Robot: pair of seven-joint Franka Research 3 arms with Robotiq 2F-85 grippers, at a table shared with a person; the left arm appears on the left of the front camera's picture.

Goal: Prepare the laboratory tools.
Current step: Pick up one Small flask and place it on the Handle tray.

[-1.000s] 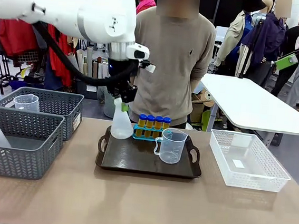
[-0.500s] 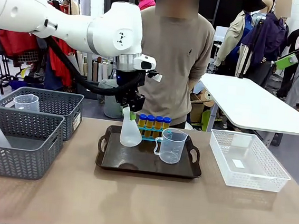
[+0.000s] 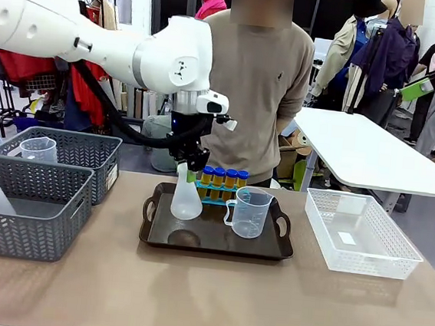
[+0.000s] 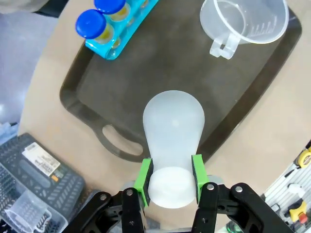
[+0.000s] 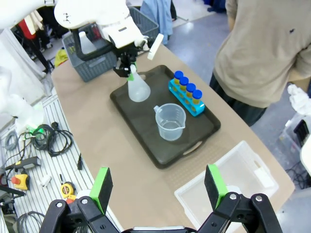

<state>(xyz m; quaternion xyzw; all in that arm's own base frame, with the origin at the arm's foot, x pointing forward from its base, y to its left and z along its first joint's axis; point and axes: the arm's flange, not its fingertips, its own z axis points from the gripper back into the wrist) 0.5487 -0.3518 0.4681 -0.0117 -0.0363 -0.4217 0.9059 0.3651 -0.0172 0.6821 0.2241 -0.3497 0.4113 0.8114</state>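
- Conical flask (image 3: 186,200): white, translucent, hanging just above the left part of the black tray (image 3: 271,250); I see its shadow on the tray floor below it, so I judge it not yet set down.
- Left gripper (image 4: 171,175): my green pads are clamped on the flask's narrow neck, one on each side, as the left wrist view shows.
- Handling: I judge the flask light, probably empty, stiff thin plastic with a smooth wall; the neck is the sound place to hold, the wide cone would slip.
- Axis: the long axis stands close to upright, mouth up in the jaws, broad base down toward the tray.
- Neighbours: blue rack (image 3: 216,193) with blue-capped tubes (image 3: 225,175) just behind; measuring beaker (image 3: 249,211) to the right, apart from the flask.
- Right gripper (image 5: 159,187): jaws wide apart, holding nothing, high above the table.
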